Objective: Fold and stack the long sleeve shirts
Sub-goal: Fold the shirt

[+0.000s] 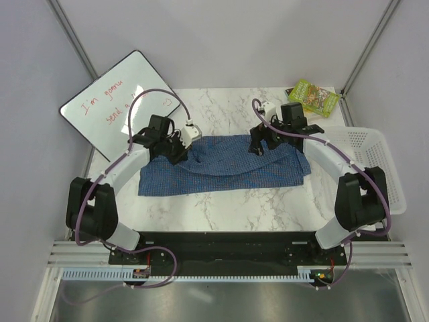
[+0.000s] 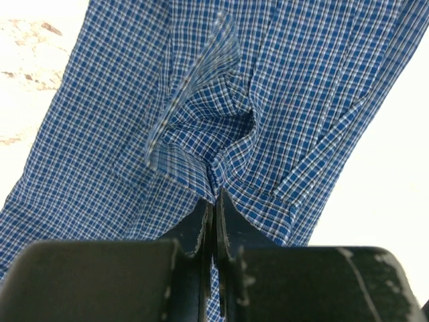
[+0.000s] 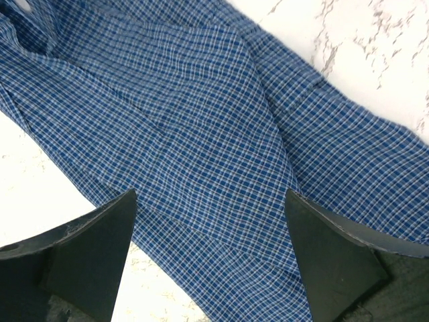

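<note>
A blue checked long sleeve shirt (image 1: 228, 168) lies partly folded across the middle of the marble table (image 1: 221, 211). At the shirt's far left edge my left gripper (image 1: 175, 153) is shut, pinching a bunched fold of the cloth. The left wrist view shows the shirt (image 2: 201, 100) puckering into the left gripper (image 2: 214, 196), whose jaws are nearly together with a strip of cloth between them. My right gripper (image 1: 259, 145) hovers over the far right part. In the right wrist view the right gripper (image 3: 210, 194) stands wide open above the flat shirt (image 3: 201, 114), holding nothing.
A whiteboard (image 1: 114, 104) with red writing leans at the far left. A green book (image 1: 314, 98) lies at the far right corner. A white mesh basket (image 1: 373, 161) sits off the table's right edge beside the right arm.
</note>
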